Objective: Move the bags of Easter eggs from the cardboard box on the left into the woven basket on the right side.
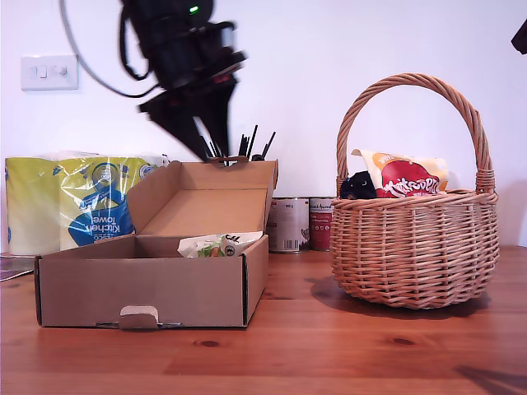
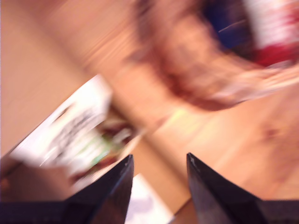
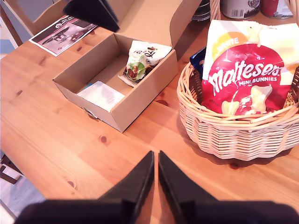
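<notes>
The cardboard box [image 1: 140, 288] [image 3: 140, 100] lies open at the exterior view's left. It holds a cream bag with green-brown print [image 1: 218, 245] [image 3: 142, 60] and a white bag [image 3: 102, 94]. At that view's right, the woven basket [image 1: 416, 247] [image 3: 233, 135] carries a cream-yellow bag with a red logo [image 1: 403, 175] [image 3: 247, 70] and a dark blue bag [image 1: 358, 185] [image 3: 198, 58]. My first gripper [image 1: 202, 132] [image 2: 159, 158] [image 3: 91, 14] hangs open and empty above the box's back wall. Its wrist view is motion-blurred. My second gripper [image 3: 155, 156] is shut and empty, high over the table in front of the basket.
A yellow-green kitchen towel pack [image 1: 74, 202] stands behind the box. Two tins [image 1: 288, 224] [image 1: 321, 222] and a pot of dark utensils [image 1: 251, 144] sit at the back between box and basket. A leaflet [image 3: 63, 32] lies on the wooden table [image 1: 329, 354].
</notes>
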Controlling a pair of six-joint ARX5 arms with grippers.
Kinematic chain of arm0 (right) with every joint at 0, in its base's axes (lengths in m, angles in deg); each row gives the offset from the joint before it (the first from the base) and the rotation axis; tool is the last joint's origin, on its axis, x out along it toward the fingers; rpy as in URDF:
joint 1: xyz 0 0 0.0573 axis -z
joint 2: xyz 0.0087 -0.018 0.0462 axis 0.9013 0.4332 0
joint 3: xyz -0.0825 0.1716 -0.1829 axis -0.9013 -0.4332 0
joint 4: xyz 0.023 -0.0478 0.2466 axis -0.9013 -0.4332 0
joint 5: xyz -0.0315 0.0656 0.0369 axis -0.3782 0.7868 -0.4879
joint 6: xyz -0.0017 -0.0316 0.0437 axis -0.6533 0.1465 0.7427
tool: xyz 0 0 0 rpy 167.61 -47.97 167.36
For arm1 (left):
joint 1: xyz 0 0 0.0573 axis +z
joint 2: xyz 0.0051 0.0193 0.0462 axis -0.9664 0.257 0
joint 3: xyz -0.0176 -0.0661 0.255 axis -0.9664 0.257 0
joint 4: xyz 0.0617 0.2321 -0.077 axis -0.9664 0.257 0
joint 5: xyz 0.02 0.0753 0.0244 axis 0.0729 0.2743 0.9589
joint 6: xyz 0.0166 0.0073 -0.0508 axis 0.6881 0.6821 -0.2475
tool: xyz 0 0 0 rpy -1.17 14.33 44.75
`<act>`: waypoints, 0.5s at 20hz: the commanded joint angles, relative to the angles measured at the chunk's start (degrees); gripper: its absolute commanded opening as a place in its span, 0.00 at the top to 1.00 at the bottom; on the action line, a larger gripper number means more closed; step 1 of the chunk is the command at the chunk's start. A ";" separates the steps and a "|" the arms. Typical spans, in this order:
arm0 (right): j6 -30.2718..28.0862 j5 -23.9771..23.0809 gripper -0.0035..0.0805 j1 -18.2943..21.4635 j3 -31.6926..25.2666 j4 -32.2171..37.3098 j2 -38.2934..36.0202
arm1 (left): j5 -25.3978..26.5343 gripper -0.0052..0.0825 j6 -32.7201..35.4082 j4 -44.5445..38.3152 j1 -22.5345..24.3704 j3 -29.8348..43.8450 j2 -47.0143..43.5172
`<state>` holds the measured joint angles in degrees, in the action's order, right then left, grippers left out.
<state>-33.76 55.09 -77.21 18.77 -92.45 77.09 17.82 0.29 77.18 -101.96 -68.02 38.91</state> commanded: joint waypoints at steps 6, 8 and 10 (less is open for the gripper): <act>-0.22 -0.04 0.97 -0.24 0.50 1.11 -0.02 | 4.48 0.04 -5.05 -3.43 0.11 1.14 5.92; -0.22 -0.02 0.97 -0.24 0.50 1.14 -0.02 | 6.75 0.04 -10.14 -6.47 -0.35 1.14 7.69; -0.24 -0.02 0.97 -0.24 0.50 1.11 -0.02 | 8.52 0.04 -14.64 -8.39 -0.70 1.14 9.55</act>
<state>-33.76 55.11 -77.21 18.77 -91.69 77.09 25.73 -12.78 69.46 -102.77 -67.95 47.15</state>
